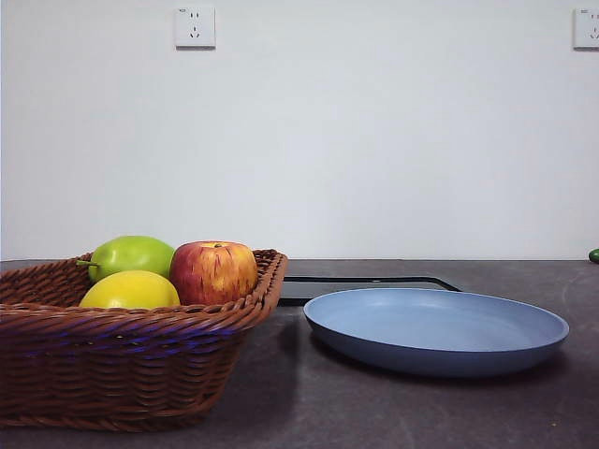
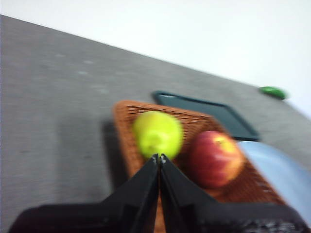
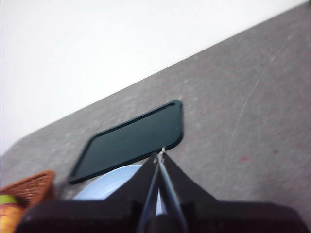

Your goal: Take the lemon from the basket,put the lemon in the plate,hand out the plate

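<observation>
Fruit fills the brown woven wicker basket (image 1: 140, 351): the smooth yellow lemon (image 1: 130, 291) lies at its near side in the front view, yet the left wrist view hides it behind the left gripper (image 2: 159, 157), jaws pressed together short of a green apple (image 2: 158, 134) and a red-yellow apple (image 2: 215, 158). Beside the basket sits the round blue-grey plate (image 1: 436, 329), empty. The right gripper (image 3: 161, 153), jaws likewise closed, is held short of the plate and a flat black tray (image 3: 131, 140). Both wrist views are blurred.

Woven wicker basket (image 1: 131, 365), smooth glossy lemon (image 1: 129, 291), matte blue-grey plate (image 1: 436, 332), speckled grey table (image 1: 487, 412)
</observation>
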